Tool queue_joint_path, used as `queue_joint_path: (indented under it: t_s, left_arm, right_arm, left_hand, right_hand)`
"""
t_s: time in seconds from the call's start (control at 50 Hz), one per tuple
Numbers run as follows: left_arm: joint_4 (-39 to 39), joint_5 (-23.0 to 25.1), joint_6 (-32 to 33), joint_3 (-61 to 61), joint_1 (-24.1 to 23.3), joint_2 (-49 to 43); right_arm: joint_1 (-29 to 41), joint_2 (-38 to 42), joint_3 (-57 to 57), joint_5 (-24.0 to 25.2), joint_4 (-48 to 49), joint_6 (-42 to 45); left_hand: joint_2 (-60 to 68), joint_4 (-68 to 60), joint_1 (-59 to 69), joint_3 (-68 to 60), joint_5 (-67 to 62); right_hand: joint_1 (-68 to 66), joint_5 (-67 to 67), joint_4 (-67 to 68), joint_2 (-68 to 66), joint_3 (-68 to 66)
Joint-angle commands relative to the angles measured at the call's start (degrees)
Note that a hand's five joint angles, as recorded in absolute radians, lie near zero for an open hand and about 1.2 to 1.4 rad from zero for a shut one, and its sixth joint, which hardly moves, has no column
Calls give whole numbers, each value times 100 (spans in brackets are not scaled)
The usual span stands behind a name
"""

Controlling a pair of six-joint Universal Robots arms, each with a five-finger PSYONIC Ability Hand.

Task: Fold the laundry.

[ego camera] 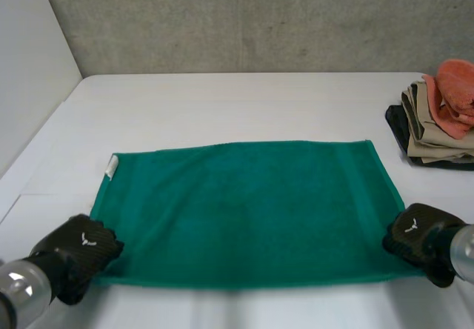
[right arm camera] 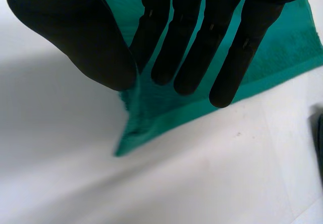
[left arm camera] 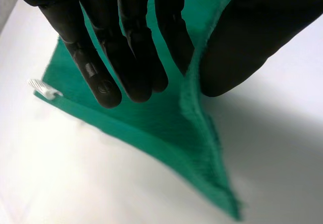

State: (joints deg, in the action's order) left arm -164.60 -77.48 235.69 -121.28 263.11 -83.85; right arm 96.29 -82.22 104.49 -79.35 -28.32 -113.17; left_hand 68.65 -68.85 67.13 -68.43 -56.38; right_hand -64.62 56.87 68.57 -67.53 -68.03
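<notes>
Grey wall [ego camera: 259, 18] stands behind a big white table [ego camera: 222, 99]. On the table lies a green towel [ego camera: 244, 210], spread out flat. It sits in the middle, close to the table's front edge. At the table's right edge, toward the back, is a small pile of folded clothes [ego camera: 437, 125]. The pile is dark at the bottom, tan in the middle and pinkish orange on top. It is close to the towel's back right corner, with a small gap between.

The left hand [ego camera: 78, 251] is at the towel's front left corner. Its straight fingers [left arm camera: 126, 47] are on one side of the cloth and its thumb [left arm camera: 252, 42] is on the other, so it pinches the towel's edge, which is lifted a little there. The right hand [ego camera: 418, 233] is at the front right corner and pinches it the same way, between straight fingers [right arm camera: 186, 57] and thumb [right arm camera: 86, 42]. A tiny white tag [ego camera: 112, 167] sticks out at the towel's back left corner.
</notes>
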Motion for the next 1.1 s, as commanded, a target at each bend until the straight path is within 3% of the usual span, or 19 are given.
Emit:
queue_joint_path:
  t_s: [0.02,0.18,0.26,0.44,0.56,0.58,0.6,0.62,0.64,0.66,0.68,0.7,0.78,0.86,0.94,0.96,1.0,1.1]
  left_arm:
    - [-1898,-39,302,727,-23,-1431]
    - [-3763,-57,311,2352,-480,-3030]
    - [-3931,-127,284,3170,-568,-3786]
    - [-3914,-1067,21,5102,-823,-5315]
    - [-3922,-1147,-32,5913,-876,-5879]
    - [-3922,-1138,-41,6001,-893,-5958]
    - [-3922,-1129,-50,6150,-946,-6081]
    - [-3922,-1121,-58,6203,-981,-6125]
    - [-3922,-1112,-67,6265,-1025,-6169]
    - [-3940,-1120,-85,6283,-1069,-6187]
    - [-3931,-1094,-154,6327,-1147,-6187]
    - [-3940,-1094,-207,6318,-1200,-6187]
    - [-3905,-1147,-585,6143,-1333,-5916]
    - [-3870,-1138,-1138,5502,-1359,-5073]
    - [-3870,-1077,-1701,4624,-1306,-4185]
    - [-3870,-1068,-1824,4448,-1289,-4010]
    - [-3878,-1050,-2202,3912,-1271,-3578]
    - [-3957,-735,-3019,3041,-1245,-3015]
  right_arm:
    - [47,1251,-692,-379,1240,-652]
    - [812,1999,-1905,-933,2813,-1198]
    - [900,2543,-2493,-977,3586,-1242]
    - [944,3730,-3812,-1030,4352,-1409]
    - [926,4608,-4796,-1021,4800,-1357]
    - [935,4888,-5111,-978,4923,-1357]
    - [935,5022,-5245,-1012,4950,-1339]
    - [944,5153,-5385,-1056,4959,-1322]
    - [944,5398,-5708,-1126,4942,-1261]
    - [944,5462,-5816,-1188,4941,-1260]
    - [944,5515,-5930,-1258,4941,-1260]
    - [944,5541,-6001,-1337,4924,-1260]
    - [944,5191,-5818,-1759,4731,-1453]
    - [918,4331,-4993,-1655,4248,-2286]
    - [847,3065,-4035,-935,3502,-3262]
    - [786,2671,-3668,-542,3100,-3603]
    - [690,2484,-3410,-275,2781,-3869]
    - [181,2316,-2655,331,1972,-4397]
  left_hand:
    - [1135,-1115,1287,-1157,-1362]
    - [1135,-1115,1287,-1157,-1362]
    - [1135,-1115,1287,-1157,-1362]
    - [1135,-1115,1287,-1157,-1362]
    - [1135,-1115,1287,-1157,-1362]
    - [1135,-1115,1287,-1157,-1362]
    - [1135,-1115,1287,-1157,-1362]
    - [-545,565,-393,523,317]
    - [-3875,3895,-3723,3853,3648]
    - [-5865,5885,-5713,5843,5638]
    - [-5295,5315,-5143,5273,5068]
    - [-5755,5775,-5603,5733,5527]
    - [-5865,5885,-5713,5843,5638]
    - [-5865,5885,-5713,5843,5638]
    - [-5865,5885,-5713,5843,5638]
    - [-5865,5885,-5713,5843,5638]
    - [-5865,5885,-5713,5843,5638]
    - [-5865,5885,-5713,5843,5638]
  right_hand:
    - [-1538,1313,1143,-1247,-1197]
    - [-1538,1313,1143,-1247,-1197]
    - [-1538,1313,1143,-1247,-1197]
    - [-1538,1313,1143,-1247,-1197]
    - [-1538,1313,1143,-1247,-1197]
    - [-1111,886,716,-820,-770]
    - [1308,-1533,-1703,1599,1649]
    - [4979,-5205,-5374,5270,5320]
    - [5462,-5687,-5857,5753,5803]
    - [5462,-5687,-5857,5753,5803]
    - [5462,-5687,-5857,5753,5803]
    - [5462,-5687,-5857,5753,5803]
    - [5462,-5687,-5857,5753,5803]
    - [5462,-5687,-5857,5753,5803]
    - [5462,-5687,-5857,5753,5803]
    - [5462,-5687,-5857,5753,5803]
    - [5462,-5687,-5857,5753,5803]
    - [3808,-4034,-4203,4099,4149]
